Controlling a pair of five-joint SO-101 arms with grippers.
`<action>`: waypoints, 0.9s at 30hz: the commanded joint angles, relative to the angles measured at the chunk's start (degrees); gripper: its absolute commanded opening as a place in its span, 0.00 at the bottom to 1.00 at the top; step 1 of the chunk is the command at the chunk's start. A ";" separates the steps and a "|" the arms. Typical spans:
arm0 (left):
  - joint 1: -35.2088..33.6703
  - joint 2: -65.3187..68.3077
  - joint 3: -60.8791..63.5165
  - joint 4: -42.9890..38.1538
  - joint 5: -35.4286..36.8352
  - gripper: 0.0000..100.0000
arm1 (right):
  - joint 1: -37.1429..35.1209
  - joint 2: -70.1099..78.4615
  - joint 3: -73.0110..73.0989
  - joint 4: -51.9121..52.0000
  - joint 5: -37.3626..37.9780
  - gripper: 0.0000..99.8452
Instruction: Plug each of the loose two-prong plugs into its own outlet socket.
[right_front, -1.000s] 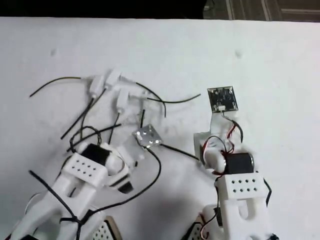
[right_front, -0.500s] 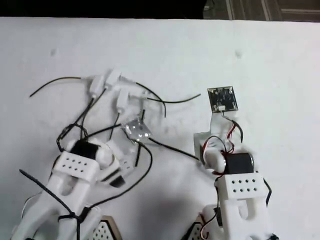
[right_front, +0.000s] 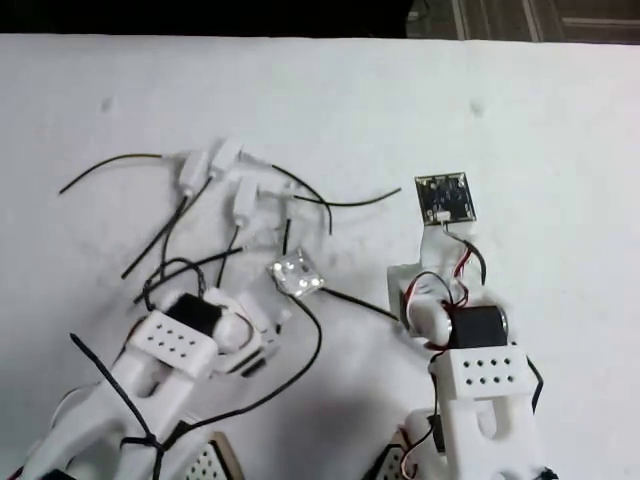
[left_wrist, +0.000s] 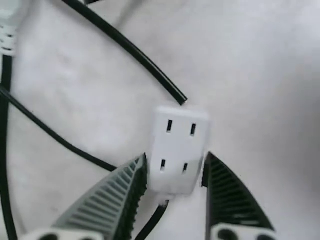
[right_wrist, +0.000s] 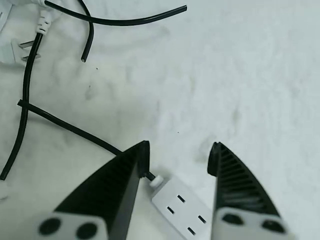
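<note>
White cloth on the table (right_front: 540, 130), with black cords strewn across it.

Left of centre in the high view: the loose plugs (right_front: 243, 200) lie in a close cluster, white bodies with short cord tails. None is in a socket.

Next, the left gripper (left_wrist: 176, 156): jaws narrow, closed on the two side walls of the left outlet block (left_wrist: 179, 142). Both slot pairs are uncovered and face the wrist camera. The block's own cord leaves at the end between the fingers. A cut cord end (left_wrist: 181, 100) lies just beside the opposite end.

Further right, the right gripper (right_wrist: 181, 145): jaws wide, straddling the right outlet block (right_wrist: 182, 205) with no contact that I can make out. One finger sits just beside the cord entry.

Judgement: the step in hand reads as steadying the left block so it can take a plug. The task is barely begun. To do it well:
- Keep the grip on the side walls only, with the fingertips clear of the slots.
- Hold the block level so it cannot twist under push.
- Take a plug by its body, not its cord, with the prongs leading.
- Line the prongs square to one slot pair before pressing.
- Drag the stray cord end clear first, since it may foul the approach.
</note>
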 joint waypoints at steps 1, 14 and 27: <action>2.59 -1.10 -2.64 -1.67 5.80 0.17 | -0.13 -0.66 -0.35 -0.66 0.62 0.19; -12.70 -1.63 -25.32 20.04 3.60 0.28 | -0.22 -0.75 0.44 -0.48 1.58 0.19; -49.10 -1.71 -17.05 8.70 0.35 0.28 | -21.76 5.05 -13.89 10.42 5.10 0.19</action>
